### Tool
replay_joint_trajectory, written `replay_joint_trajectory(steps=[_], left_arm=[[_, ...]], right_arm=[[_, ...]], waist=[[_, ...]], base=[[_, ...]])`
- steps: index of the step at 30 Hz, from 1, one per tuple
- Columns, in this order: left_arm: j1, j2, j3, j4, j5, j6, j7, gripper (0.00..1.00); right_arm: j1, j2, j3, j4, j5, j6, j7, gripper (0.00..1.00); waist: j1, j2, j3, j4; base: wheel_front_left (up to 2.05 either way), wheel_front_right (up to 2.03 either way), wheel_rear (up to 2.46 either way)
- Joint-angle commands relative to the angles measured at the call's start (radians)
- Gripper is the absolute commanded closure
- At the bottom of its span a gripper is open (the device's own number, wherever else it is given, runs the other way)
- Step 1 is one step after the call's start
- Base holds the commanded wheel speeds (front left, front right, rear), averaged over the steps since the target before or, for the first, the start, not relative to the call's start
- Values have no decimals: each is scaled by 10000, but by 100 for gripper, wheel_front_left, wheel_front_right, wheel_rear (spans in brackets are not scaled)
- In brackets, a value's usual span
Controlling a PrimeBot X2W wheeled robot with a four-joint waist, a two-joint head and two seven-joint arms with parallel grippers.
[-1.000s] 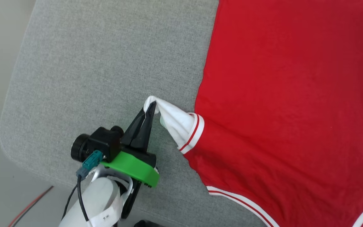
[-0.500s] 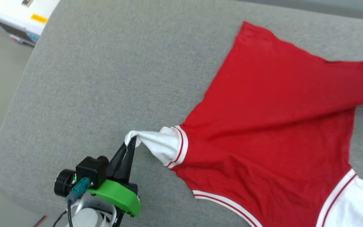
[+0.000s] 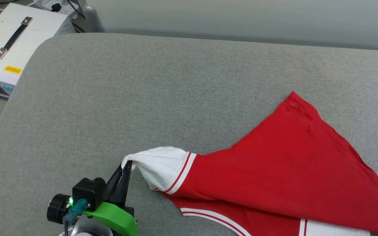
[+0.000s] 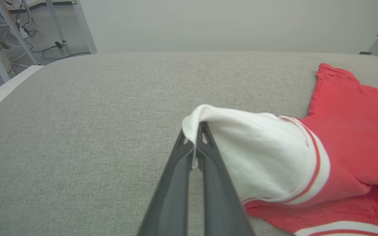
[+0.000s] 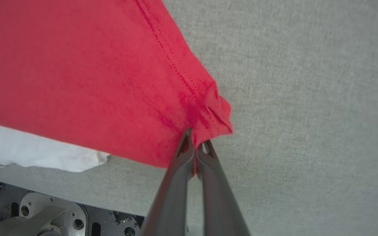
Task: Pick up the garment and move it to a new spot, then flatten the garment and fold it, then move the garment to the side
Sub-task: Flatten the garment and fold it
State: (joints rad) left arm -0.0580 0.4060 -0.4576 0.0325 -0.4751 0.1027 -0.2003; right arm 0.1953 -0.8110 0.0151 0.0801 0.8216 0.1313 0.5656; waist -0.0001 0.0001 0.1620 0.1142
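Overhead, the garment point(image 3: 284, 170) lies on the right half of the grey padded surface point(image 3: 110, 98), its red body drawn out in a broad wedge whose one corner points toward the far edge. The left fingers point(image 3: 128, 164), at the lower left of the head view, are pressed together on the end of a white sleeve point(image 3: 159, 167), which rises to a peak at their tips and widens back to its red-and-white striped band. In the left wrist view the same fingers point(image 4: 196, 132) meet with no gap, a thin edge of white cloth caught between them and the rest of the sleeve point(image 4: 258, 154) draped over their tips. Nearer the robot, a striped trim point(image 3: 208, 217) curves along the garment's edge, and a second patch of white point(image 3: 333, 229) shows at the bottom of the head view. In the right wrist view the right fingers point(image 5: 195, 142) are likewise closed, pinching a stitched hem corner point(image 5: 208, 108) of the red cloth; the fabric spreads taut from that point, with white cloth point(image 5: 44, 150) showing below it. A white case point(image 3: 15, 42) with a dark handle stands beside the far left corner of the surface. Part of the robot's metal base point(image 5: 44, 213) shows past the near edge.
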Motion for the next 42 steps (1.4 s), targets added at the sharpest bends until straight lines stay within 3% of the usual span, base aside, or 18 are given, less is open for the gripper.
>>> replay_joint_trajectory(steps=[1,6,11,12,13,18,23,26,30,37,42], left_arm=[[169,84,4,-14,-44,77,50,100],[111,119,-50,3,-2,95,70,100],[6,117,-78,50,3,95,62,100],[-2,117,-78,61,0,102,55,100],[-5,119,-79,71,1,110,48,100],[-19,139,-132,54,14,141,29,100],[-223,97,-209,-29,61,115,28,100],[-426,30,-279,-71,107,83,23,100],[-719,-72,-363,-55,161,18,-15,100],[-1236,-312,-535,29,260,-116,-128,100],[-1598,-550,-658,138,328,-209,-241,100]], right_arm=[[554,358,-156,-102,-196,-6,60,100],[1792,1725,-291,-181,-322,-6,308,100],[1876,2281,-379,-125,-610,-6,255,100],[1778,2327,-512,-179,-642,-6,180,55],[1683,2299,-617,-270,-715,-6,103,0],[363,1681,-1685,-1765,-959,-6,-356,0],[-1256,933,-1643,-2788,-1161,-6,47,0],[-2450,412,-797,-3041,-1447,-6,606,0],[-4194,223,664,-2820,-1553,-6,1717,0],[-6994,462,3131,-1034,-1660,-6,3649,0],[-8293,607,4124,410,-1860,-6,3782,0]], waist=[[1,-1,-124,-130],[1,-1,-20,-111],[1,-1,68,-88],[1,-1,59,-93],[1,-1,42,-97],[1,-1,-40,-80],[1,-1,206,83],[1,-1,449,231],[1,-1,784,430],[1,-1,1385,845],[1,-1,1814,1153]], base=[[0,0,0],[0,0,0],[0,0,0],[0,0,0],[0,0,0],[0,0,0],[0,0,0],[0,0,0],[0,0,0],[0,0,0],[0,0,0]])
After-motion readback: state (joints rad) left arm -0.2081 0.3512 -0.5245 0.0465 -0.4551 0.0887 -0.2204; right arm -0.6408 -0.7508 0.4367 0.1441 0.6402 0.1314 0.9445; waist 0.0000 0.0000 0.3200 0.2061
